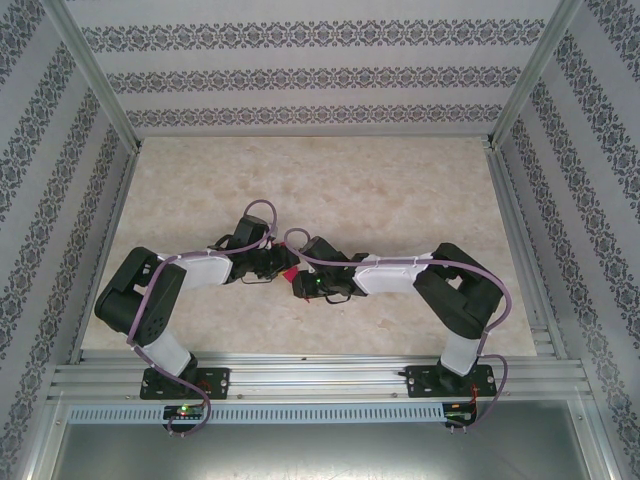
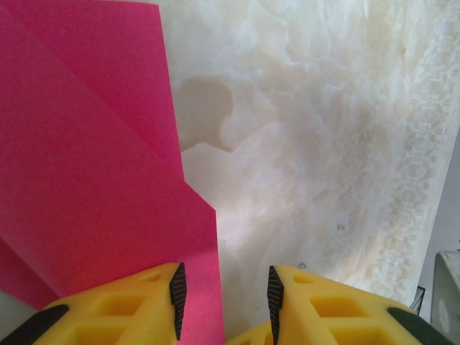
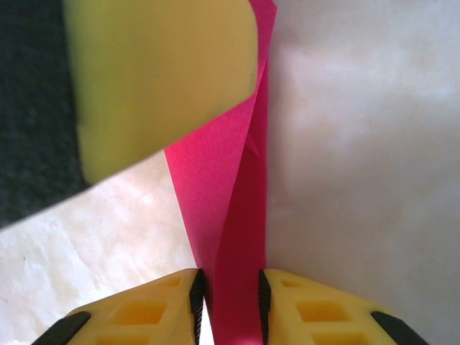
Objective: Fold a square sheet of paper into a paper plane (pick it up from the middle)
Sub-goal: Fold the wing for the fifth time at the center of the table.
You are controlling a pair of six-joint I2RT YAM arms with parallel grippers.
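Yellow fingers of the right gripper (image 3: 231,302), low in the right wrist view, stand narrow on either side of a raised fold in the pink sheet of paper (image 3: 233,194); whether they actually pinch it cannot be told. The left gripper (image 2: 223,295) waits partly apart and empty, one tip over the sheet's edge, the folded paper standing up from the marble table (image 2: 323,144) at centre frame of the overhead view.
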